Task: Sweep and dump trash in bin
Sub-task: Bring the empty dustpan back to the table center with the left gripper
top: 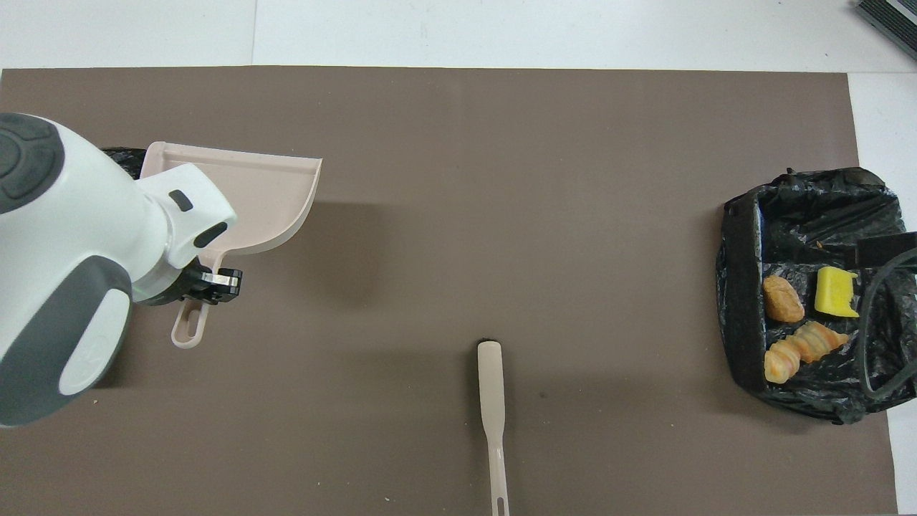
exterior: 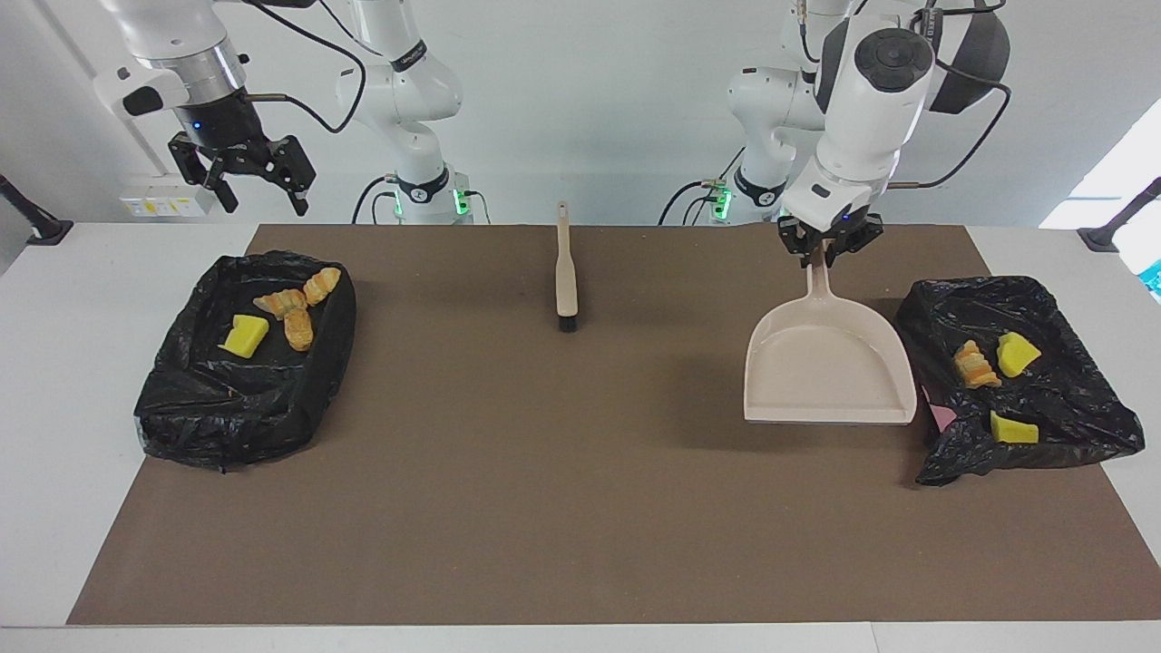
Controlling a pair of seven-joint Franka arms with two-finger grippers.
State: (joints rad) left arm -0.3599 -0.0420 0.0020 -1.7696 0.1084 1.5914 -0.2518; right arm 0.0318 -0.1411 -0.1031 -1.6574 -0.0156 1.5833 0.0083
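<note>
Left tool clamped on the handle of the beige dustpan, whose pan is empty and sits beside the bin at the left arm's end of the bench. Right tool, fingers apart, hangs over the other bin. Trash lies in both bins. A brush lies mid-bench.

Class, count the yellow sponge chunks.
3: one in the bin at the right arm's end, two in the other bin. More may be hidden.
</note>
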